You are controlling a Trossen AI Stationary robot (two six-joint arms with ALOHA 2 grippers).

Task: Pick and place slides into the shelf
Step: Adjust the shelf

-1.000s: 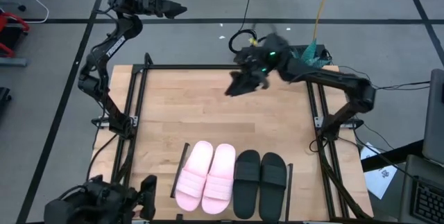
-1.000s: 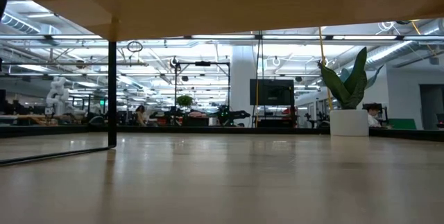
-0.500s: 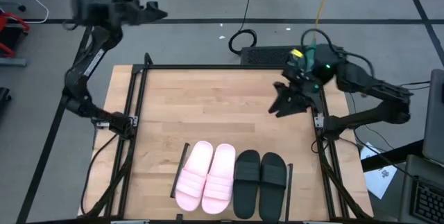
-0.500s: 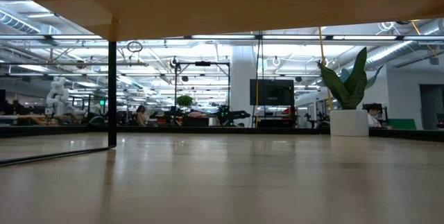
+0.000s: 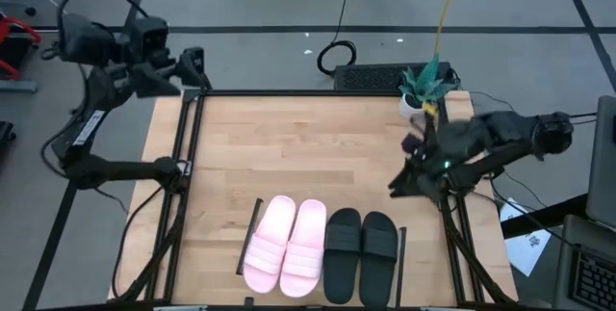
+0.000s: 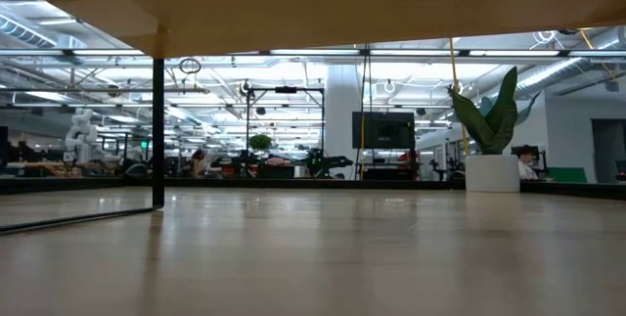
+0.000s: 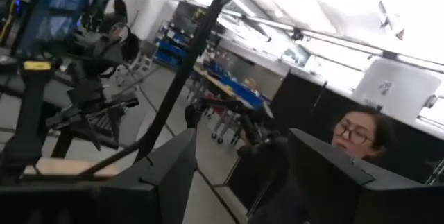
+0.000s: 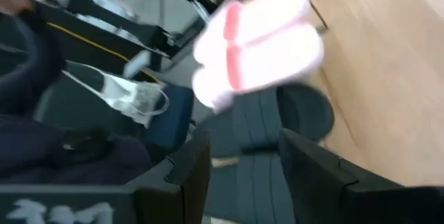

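Note:
Two pink slides (image 5: 286, 246) and two black slides (image 5: 361, 244) lie side by side, soles down, on the shelf (image 5: 247, 239) at the table's near edge. My right gripper (image 5: 397, 188) hangs open above the table by its right edge, up and to the right of the black pair. Its wrist view (image 8: 243, 148) looks past empty fingers at the pink slides (image 8: 260, 44) and black slides (image 8: 277, 120). My left gripper (image 5: 195, 64) is open in the air over the far left corner, with nothing between its fingers (image 7: 239, 148).
Black frame rails (image 5: 188, 147) run along the table's left and right sides. A small potted plant (image 5: 428, 82) and a black flat device (image 5: 371, 77) sit at the far right corner. A person (image 7: 357, 130) shows in the left wrist view, beyond the table.
My right gripper has swung from the far middle of the table toward the right edge and nearer, turning as it went. My left gripper has drawn back leftward and nearer, from beyond the far edge to the far left corner. The slides have stayed put.

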